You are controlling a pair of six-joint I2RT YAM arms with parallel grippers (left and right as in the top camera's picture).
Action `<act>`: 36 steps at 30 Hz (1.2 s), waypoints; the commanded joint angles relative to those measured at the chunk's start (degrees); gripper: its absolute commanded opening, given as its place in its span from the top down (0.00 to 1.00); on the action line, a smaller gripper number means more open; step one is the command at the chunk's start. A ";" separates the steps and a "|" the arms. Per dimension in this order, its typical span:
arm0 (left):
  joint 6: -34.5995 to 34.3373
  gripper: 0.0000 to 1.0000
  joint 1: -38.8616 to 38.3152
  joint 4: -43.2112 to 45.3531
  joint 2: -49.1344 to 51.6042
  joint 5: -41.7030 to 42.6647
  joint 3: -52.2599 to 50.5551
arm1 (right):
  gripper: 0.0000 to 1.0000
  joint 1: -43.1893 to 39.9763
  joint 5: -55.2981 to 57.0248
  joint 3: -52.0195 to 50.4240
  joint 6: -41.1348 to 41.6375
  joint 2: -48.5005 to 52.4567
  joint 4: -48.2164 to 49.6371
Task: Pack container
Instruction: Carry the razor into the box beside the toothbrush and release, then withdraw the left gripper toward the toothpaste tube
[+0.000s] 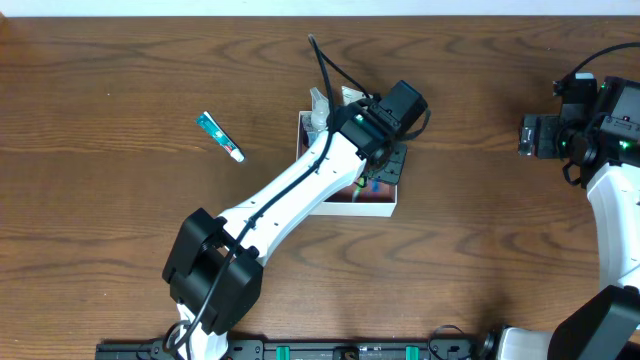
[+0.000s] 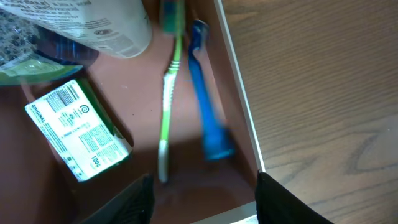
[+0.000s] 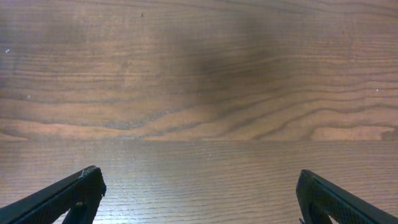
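Observation:
The container (image 1: 362, 211) is a white-walled box with a pink-brown floor, at the table's middle. My left gripper (image 1: 384, 166) hangs over its right side. In the left wrist view its fingers (image 2: 202, 190) stand apart with nothing between them, just above the container's floor by the white wall (image 2: 239, 93). Below them lie a blue razor (image 2: 206, 106), slightly blurred, and a green-and-white toothbrush (image 2: 166, 106). A green-and-white soap box (image 2: 78, 130) and a white bottle (image 2: 99, 25) also lie inside. My right gripper (image 1: 532, 135) is open over bare wood (image 3: 199, 186) at the far right.
A small teal tube with a white cap (image 1: 219, 137) lies on the table left of the container. The left arm (image 1: 290, 200) stretches diagonally from the front edge to the box. A white item (image 1: 320, 105) stands at the box's far corner.

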 commanded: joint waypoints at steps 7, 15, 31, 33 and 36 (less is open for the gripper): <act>0.13 0.47 0.26 -1.42 -1.92 -0.50 0.94 | 0.01 0.42 -0.46 0.33 -0.70 0.20 -0.04; -0.44 0.47 1.31 -6.60 -13.11 -5.81 1.88 | 0.01 0.42 -0.46 0.33 -0.70 0.20 -0.04; -10.43 0.47 24.92 -3.76 -14.36 -17.99 1.81 | 0.01 0.42 -0.44 0.33 -0.70 0.20 -0.04; -10.43 0.47 27.63 -2.10 -12.26 -16.41 1.81 | 0.01 0.42 -0.46 0.33 -0.70 0.20 -0.04; -10.69 0.47 30.69 -0.79 -8.57 -13.46 1.81 | 0.01 0.42 -0.44 0.33 -0.70 0.20 -0.04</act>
